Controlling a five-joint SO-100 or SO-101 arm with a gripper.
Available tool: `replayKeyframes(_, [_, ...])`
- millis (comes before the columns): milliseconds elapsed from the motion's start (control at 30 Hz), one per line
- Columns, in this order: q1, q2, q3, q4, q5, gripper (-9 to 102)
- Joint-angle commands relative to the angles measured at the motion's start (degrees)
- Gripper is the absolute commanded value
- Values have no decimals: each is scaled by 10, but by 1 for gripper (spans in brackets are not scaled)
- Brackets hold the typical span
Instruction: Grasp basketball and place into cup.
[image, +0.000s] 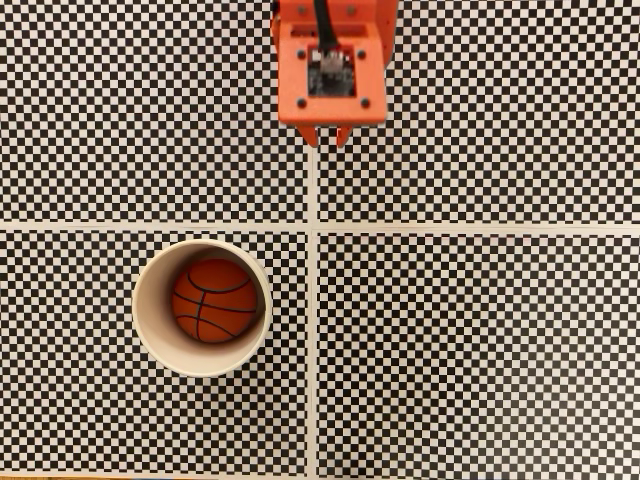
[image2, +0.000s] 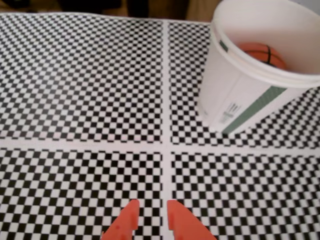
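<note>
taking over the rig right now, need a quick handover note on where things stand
Gripper: away from the cup, holding nothing. In the wrist view its two orange fingers stand a small gap apart above the checkered mat; whether that counts as open or shut is not clear.
Basketball: already inside the cup, resting at the bottom; its top shows over the rim in the wrist view.
Cup: upright on the mat, lower left of the cross lines in the fixed view.
Done: ball grasped and placed in the cup.
Left: nothing for the ball; at most park the arm.
</note>
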Motion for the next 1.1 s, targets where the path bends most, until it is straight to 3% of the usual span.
replayKeyframes(0, [0,5,25,-25,17,0])
replayKeyframes(500, [-10,5,105,-40,24,0])
replayKeyframes(1067, [10,5,105,152,30,0])
